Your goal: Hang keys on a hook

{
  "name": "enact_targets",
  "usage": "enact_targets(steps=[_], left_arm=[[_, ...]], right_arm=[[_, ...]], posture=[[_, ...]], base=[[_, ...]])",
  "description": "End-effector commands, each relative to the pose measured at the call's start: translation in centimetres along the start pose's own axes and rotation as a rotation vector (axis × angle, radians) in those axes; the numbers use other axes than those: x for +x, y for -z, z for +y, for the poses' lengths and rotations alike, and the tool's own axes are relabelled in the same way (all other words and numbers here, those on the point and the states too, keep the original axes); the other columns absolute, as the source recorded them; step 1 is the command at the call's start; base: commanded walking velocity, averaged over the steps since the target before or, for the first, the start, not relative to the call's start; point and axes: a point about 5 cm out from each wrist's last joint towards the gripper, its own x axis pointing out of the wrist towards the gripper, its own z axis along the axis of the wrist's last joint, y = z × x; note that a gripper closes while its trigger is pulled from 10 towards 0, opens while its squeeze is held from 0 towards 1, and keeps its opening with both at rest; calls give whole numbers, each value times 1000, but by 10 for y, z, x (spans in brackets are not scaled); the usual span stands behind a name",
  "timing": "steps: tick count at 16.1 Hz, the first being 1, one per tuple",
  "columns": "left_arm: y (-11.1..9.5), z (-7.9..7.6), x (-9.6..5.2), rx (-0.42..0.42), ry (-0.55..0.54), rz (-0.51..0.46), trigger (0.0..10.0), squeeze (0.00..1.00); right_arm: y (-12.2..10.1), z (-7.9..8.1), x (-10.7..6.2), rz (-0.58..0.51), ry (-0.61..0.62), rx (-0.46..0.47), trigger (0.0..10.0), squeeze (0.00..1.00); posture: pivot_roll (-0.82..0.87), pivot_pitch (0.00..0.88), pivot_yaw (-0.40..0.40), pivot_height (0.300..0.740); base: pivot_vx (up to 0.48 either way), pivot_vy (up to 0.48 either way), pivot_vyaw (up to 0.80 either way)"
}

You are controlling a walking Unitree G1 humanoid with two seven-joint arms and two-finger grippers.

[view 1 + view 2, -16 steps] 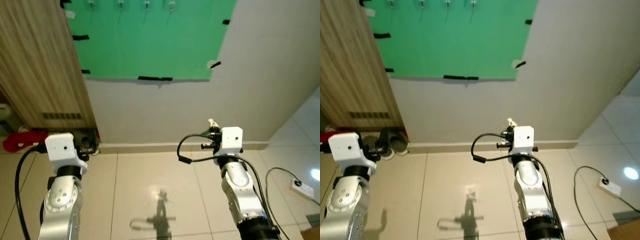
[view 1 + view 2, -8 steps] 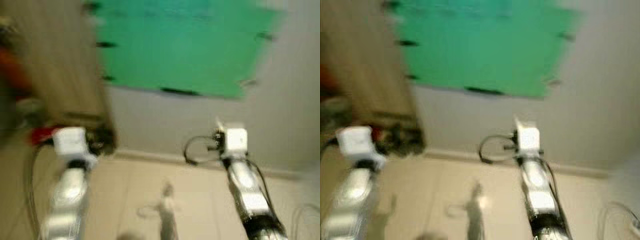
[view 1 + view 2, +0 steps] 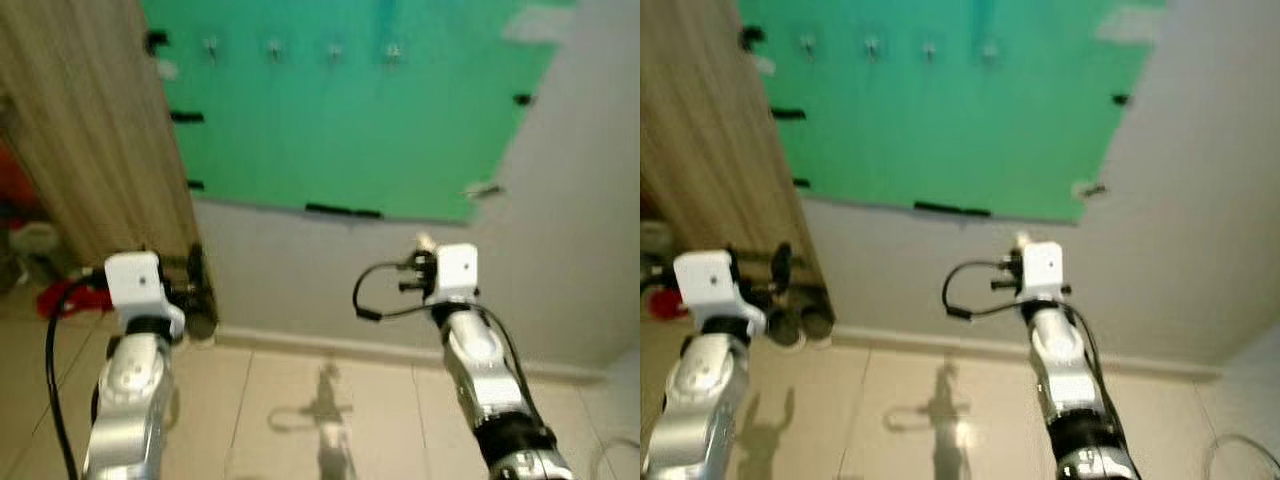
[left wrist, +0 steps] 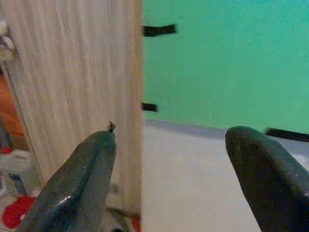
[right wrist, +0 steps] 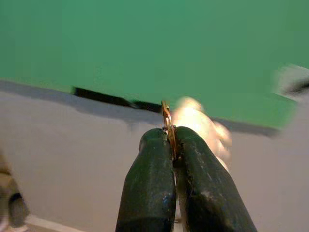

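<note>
a matte green sheet (image 3: 360, 110), taped at its edges with black strips, covers the grey wall beside a wood-grain cabinet (image 3: 80, 130). four small metal hooks (image 3: 272, 47) line its top, toward 12 o'clock. the right gripper (image 5: 173, 145) is clenched on the keys (image 5: 167, 121), a thin brass edge with a pale blurred tag. the left gripper (image 4: 169, 140) is released, fingers spread, near the cabinet at 9 o'clock.
</note>
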Motion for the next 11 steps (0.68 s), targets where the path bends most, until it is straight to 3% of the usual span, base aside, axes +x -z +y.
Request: enact_targets(steps=[1,5,6,7,8,9,11], left_arm=[[-1,4,3,11,1,1,10000,0],[-2,2,5,16,24,-1,10000,0],[-1,1,5,29,22,5,10000,0],[0,-1,7,34,43,14,10000,0],[0,-5,10,46,84,27,10000,0],[0,-7,11,48,100,33,10000,0],[-2,-11,17,40,134,37,10000,0]], right_arm=[[-7,6,5,-31,-19,6,10000,0],[-10,8,9,-28,-37,19,10000,0],[-10,16,11,9,-125,6,10000,0],[-15,35,10,59,-411,-56,10000,0],[-25,46,5,81,-633,-110,10000,0],[-33,45,6,77,-689,-137,10000,0],[-84,34,19,-5,-764,-33,10000,0]], posture=[[67,0,-32,740],[68,0,-30,740],[69,0,-30,740],[66,0,-29,740],[62,0,-29,740],[62,0,-29,740],[56,0,-35,740]], base=[[472,0,0],[480,0,0],[0,0,0],[0,0,0],[0,0,0],[0,0,0],[0,0,0]])
